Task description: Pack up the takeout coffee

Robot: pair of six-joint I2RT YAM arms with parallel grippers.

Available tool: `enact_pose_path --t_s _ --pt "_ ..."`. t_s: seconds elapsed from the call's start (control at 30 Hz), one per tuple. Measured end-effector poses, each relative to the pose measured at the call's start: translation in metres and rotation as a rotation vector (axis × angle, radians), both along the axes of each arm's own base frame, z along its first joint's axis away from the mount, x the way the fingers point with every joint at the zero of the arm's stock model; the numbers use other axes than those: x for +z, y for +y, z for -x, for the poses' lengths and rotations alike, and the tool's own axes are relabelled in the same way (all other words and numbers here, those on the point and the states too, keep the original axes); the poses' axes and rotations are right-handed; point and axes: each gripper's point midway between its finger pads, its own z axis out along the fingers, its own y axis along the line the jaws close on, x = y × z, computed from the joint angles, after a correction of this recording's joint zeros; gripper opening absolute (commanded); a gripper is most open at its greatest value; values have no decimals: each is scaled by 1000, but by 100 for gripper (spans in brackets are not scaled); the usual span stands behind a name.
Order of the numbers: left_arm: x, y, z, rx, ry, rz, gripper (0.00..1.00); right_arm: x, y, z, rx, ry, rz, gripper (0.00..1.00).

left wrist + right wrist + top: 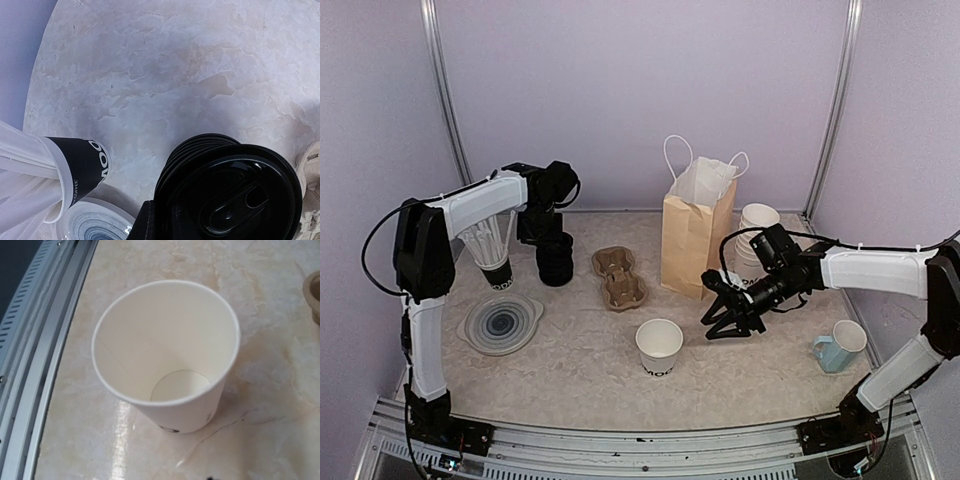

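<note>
Our left jaws sit at the black lid stack (pixel 556 262), likely to fetch a lid; they are nearly closed, but we cannot tell whether they grip one yet. Our right jaws stand apart beside the lidless coffee cup (pixel 660 347) on the tabletop (pixel 570 375), ready to steady it.

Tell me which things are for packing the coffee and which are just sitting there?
Probably for the job: open white cup, black lids, cup carrier, paper bag.
Just lying about: blue mug, plate, straws, spare cup stack.
</note>
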Motion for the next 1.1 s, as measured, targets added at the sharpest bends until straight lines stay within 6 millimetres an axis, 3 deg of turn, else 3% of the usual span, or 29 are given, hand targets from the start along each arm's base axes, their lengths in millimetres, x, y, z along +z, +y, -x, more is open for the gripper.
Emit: enact_pose_path --t_s 0.47,0.83,0.97,1.1 --pt "28 -1 -5 -22 -43 -1 7 -6 1 3 8 25 15 39" --pt "30 -11 -8 -77 -55 39 5 -4 1 4 7 36 19 38" --pt "44 -28 -10 -143 -102 121 2 17 7 -2 11 37 -6 39" --pt "75 -65 -4 -276 -198 262 2 68 20 -14 28 -3 -90 42"
